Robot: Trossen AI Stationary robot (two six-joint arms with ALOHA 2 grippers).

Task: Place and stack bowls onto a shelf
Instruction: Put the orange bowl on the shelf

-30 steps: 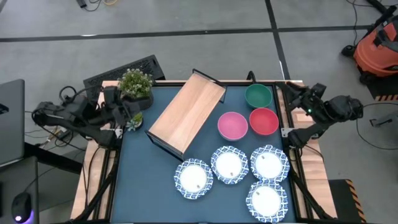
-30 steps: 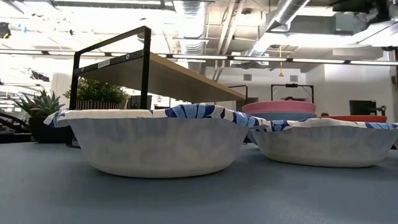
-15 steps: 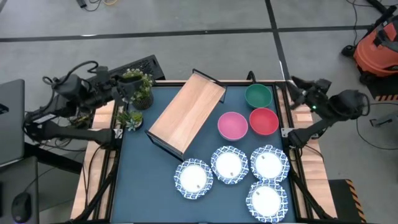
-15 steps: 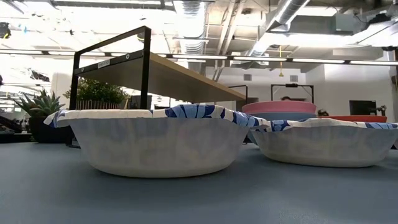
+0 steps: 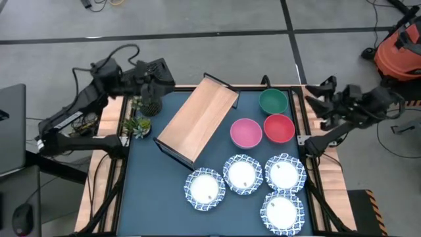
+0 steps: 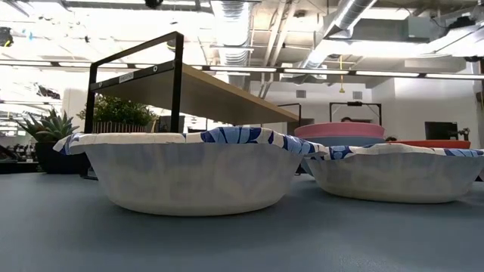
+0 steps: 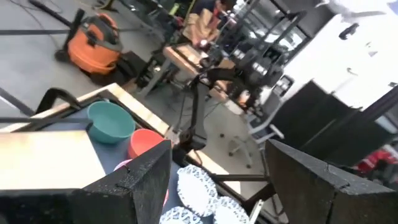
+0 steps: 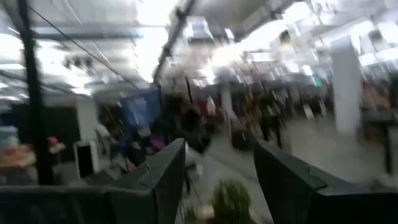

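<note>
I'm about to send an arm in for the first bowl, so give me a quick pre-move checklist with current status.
1. Shelf top free of bowls: ok.
2. Pink bowl, red bowl and green bowl upright and apart on the table: ok.
3. Four patterned white bowls unstacked along the near side: ok.
4. Left tool open, holding nothing: ok.
5. Right tool open, holding nothing: ok.
6. Light blue bowl located: ok, under the pink bowl.
</note>
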